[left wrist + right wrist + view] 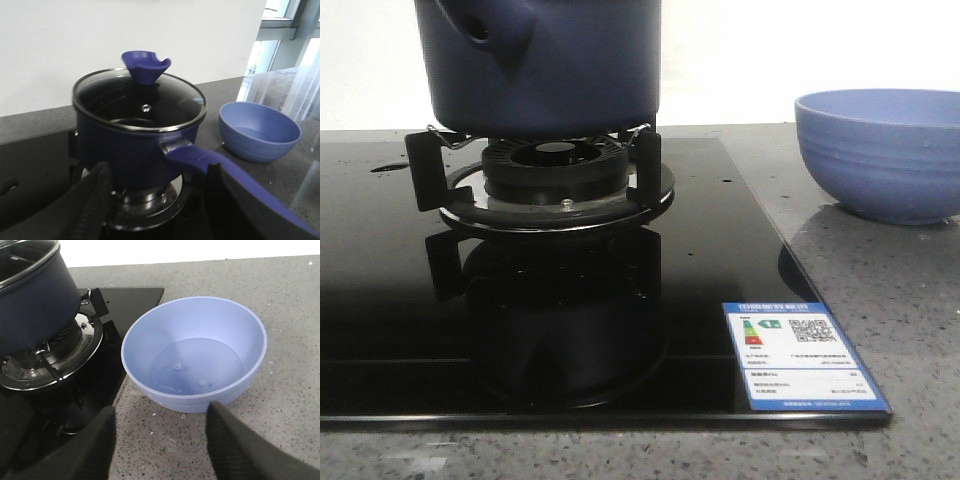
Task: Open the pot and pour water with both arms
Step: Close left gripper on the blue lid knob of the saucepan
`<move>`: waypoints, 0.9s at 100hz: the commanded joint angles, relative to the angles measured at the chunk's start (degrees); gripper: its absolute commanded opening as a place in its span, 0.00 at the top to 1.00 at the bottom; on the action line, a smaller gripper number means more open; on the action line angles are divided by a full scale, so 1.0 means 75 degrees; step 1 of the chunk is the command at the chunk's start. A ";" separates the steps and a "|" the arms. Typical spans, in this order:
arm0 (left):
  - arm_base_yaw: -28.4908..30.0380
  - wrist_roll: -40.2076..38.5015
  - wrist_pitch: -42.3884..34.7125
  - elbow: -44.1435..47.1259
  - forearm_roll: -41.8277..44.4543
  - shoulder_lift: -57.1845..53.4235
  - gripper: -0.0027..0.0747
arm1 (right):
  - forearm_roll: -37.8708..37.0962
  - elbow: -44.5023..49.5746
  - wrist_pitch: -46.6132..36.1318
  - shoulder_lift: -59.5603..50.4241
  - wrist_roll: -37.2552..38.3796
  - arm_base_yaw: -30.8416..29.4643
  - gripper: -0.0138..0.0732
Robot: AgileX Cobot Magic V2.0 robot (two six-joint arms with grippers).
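The dark navy pot (pixel 550 70) stands on the gas burner (pixel 555 175), a short hollow stub (pixel 475 25) on its side. In the left wrist view the pot (pixel 130 155) carries a glass lid (pixel 140 102) with a blue knob (pixel 146 67). Its long blue handle (pixel 225 172) reaches toward the camera across one finger of my left gripper (pixel 157 172), which is open and holds nothing. My right gripper (pixel 161 412) is open over the countertop, just short of the periwinkle bowl (pixel 195 352). Neither gripper appears in the front view.
The burner sits on a black glass hob (pixel 380 300) with a blue-edged label (pixel 805 355) at its front right corner. The bowl (pixel 880 150) rests on the speckled grey counter (pixel 910 330) to the right of the hob. A white wall runs behind.
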 commanded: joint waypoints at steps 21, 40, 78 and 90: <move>-0.0774 0.0105 -0.2435 -0.0572 0.0060 0.1682 0.42 | 0.0424 -0.0282 -0.0625 0.0093 -0.0108 0.0011 0.37; -0.0774 0.0105 -0.2640 -0.1670 0.0329 0.3107 0.42 | 0.0437 -0.0282 -0.0640 0.0093 -0.0120 0.0011 0.37; -0.0774 0.0105 -0.2855 -0.3313 0.0360 0.5216 0.32 | 0.0437 -0.0282 -0.0640 0.0093 -0.0120 0.0011 0.37; -0.0774 0.0105 -0.2873 -0.3524 0.0360 0.5529 0.32 | 0.0437 -0.0282 -0.0640 0.0093 -0.0120 0.0011 0.37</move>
